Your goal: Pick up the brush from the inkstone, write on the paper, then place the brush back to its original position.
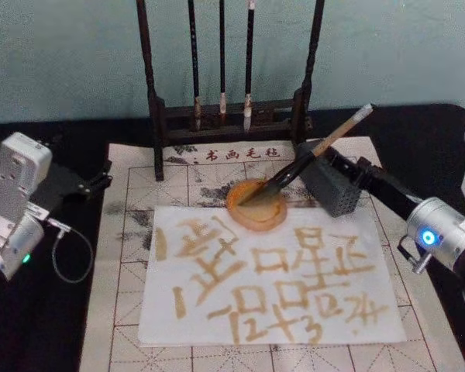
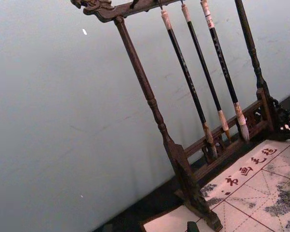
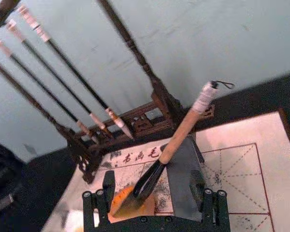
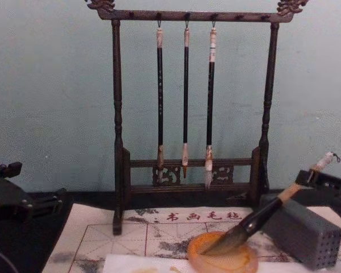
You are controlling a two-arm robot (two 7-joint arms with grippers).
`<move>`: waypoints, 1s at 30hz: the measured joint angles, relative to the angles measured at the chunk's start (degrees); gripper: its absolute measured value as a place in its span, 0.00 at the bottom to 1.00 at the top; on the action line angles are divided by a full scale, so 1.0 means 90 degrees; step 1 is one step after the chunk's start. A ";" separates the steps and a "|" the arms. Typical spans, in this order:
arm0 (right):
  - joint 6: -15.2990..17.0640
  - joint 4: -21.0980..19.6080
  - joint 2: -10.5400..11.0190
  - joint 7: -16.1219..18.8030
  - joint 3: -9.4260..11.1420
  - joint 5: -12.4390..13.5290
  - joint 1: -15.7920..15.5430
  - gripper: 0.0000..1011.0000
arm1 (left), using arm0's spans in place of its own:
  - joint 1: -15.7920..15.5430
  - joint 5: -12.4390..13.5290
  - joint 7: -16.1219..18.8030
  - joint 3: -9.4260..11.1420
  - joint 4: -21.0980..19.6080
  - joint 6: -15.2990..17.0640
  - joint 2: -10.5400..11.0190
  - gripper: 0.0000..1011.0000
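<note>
Right now I've got the right hand [image 1: 325, 167] up at the far right of the mat [image 1: 124, 256], its fingers [image 3: 186, 169] wide apart w/ the brush [image 1: 310, 159] still beyond them; neither pad touches the shaft. Brush is tilted, cap end up and toward the right, bristle tuft down in the inkstone [image 1: 257, 208], resting on the dish's rim/centre. In chest view the brush [image 4: 261, 219] slants from the inkstone [image 4: 223, 257] up toward the right hand [image 4: 307, 222]. Inkstone sits at the far edge of the paper [image 1: 271, 279], overlapping its top border; paper is covered w/ yellowish-tan characters and lies on the grid mat on the tabletop. Behind it stands the dark rack [image 4: 190, 102] w/ three thin brushes [image 4: 185, 96] hanging. Left hand [image 1: 89, 182] is parked off the mat's left side, its fingers wide open.
</note>
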 joint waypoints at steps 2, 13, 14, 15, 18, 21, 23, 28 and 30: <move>-0.0264 -0.0075 0.0120 0.0060 -0.0149 -0.0328 -0.0070 0.99 | 0.0000 0.0000 0.0000 0.0000 0.0000 0.0000 0.0000 0.99; -0.1536 -0.0135 0.0393 -0.0027 -0.0756 -0.2459 -0.0243 0.99 | 0.0000 0.0000 0.0000 0.0000 0.0000 0.0000 0.0000 0.99; -0.1599 -0.0125 0.0403 -0.0053 -0.0789 -0.2589 -0.0249 0.99 | 0.0000 0.0000 0.0000 0.0000 0.0000 0.0000 0.0000 0.99; -0.1729 -0.0094 0.0419 -0.0108 -0.0849 -0.2859 -0.0255 0.99 | 0.0000 0.0000 0.0000 0.0000 0.0000 0.0000 0.0000 0.99; -0.1959 -0.0011 0.0443 -0.0230 -0.0970 -0.3371 -0.0260 0.99 | 0.0000 0.0000 0.0000 0.0000 0.0000 0.0000 0.0000 0.99; -0.2165 0.0083 0.0453 -0.0350 -0.1079 -0.3841 -0.0258 0.99 | 0.0000 0.0000 0.0000 0.0000 0.0000 0.0000 0.0000 0.99; -0.2282 0.0155 0.0452 -0.0427 -0.1134 -0.4133 -0.0249 0.99 | 0.0000 0.0000 0.0000 0.0000 0.0000 0.0000 0.0000 0.99; -0.2400 0.0241 0.0441 -0.0507 -0.1189 -0.4484 -0.0237 0.99 | 0.0000 0.0000 0.0000 0.0000 0.0000 0.0000 0.0000 0.99; -0.2432 0.0270 0.0420 -0.0532 -0.1194 -0.4640 -0.0238 0.99 | 0.0000 0.0000 0.0000 0.0000 0.0000 0.0000 0.0000 0.99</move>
